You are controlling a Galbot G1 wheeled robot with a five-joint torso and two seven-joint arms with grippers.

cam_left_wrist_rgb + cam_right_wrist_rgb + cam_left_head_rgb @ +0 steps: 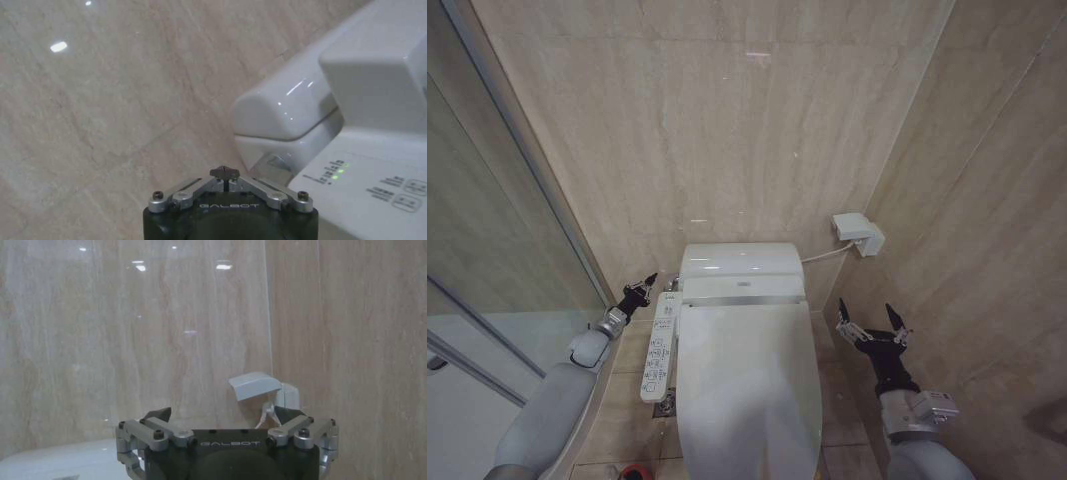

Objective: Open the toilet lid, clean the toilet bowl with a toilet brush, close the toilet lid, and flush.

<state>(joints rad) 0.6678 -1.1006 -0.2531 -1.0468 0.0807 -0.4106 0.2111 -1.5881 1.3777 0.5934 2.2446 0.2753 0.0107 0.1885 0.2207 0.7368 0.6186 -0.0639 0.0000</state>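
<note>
The toilet lid (747, 385) is a glossy white oval lying shut, so the toilet bowl is hidden under it. My left gripper (643, 287) hovers shut and empty beside the toilet's rear corner, above the far end of the side control panel (659, 350). The left wrist view has the shut fingertips (225, 173) near the white rear housing (287, 110). To the right of the toilet my right gripper (870, 320) is open and empty, its spread fingers (157, 416) facing the wall. The toilet brush is out of view.
A red round cup (634, 472) peeks in at the bottom edge, left of the toilet. A glass shower partition (497, 250) stands close on the left. A white wall box (859, 233) with a cable sits in the right corner. Tiled walls close in behind and on the right.
</note>
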